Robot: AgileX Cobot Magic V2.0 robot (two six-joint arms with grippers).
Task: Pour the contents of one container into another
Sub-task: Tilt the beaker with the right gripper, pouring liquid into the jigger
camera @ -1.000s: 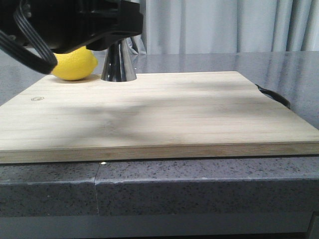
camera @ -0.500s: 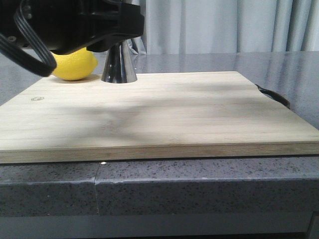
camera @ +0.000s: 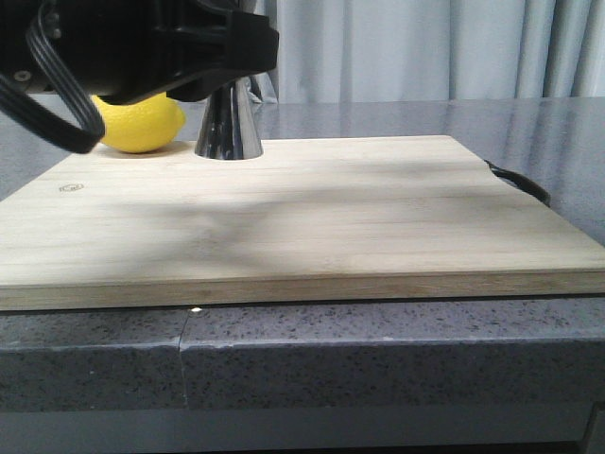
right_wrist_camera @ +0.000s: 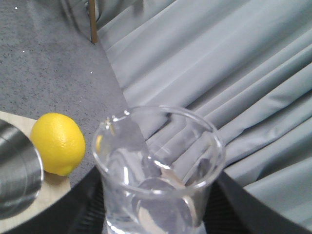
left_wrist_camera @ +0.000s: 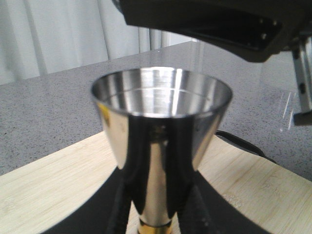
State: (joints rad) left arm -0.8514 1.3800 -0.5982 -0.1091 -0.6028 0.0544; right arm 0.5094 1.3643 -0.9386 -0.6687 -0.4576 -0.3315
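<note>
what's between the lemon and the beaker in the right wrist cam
Nothing sits between them. In the right wrist view only dark grey countertop shows between the lemon and the beaker; the jigger is on the lemon's other side.

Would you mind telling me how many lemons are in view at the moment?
1. The lemon sits at the far left corner of the wooden board, just left of the steel jigger; the left arm partly covers it and could hide more.

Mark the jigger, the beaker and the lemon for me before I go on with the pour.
jigger (left_wrist_camera: pixel 161 105), left wrist view, on the inner wall of its upper cone.
beaker (right_wrist_camera: pixel 158 168), right wrist view, on its clear glass wall below the rim.
lemon (right_wrist_camera: pixel 57 144), right wrist view, on the middle of its yellow skin.
</note>
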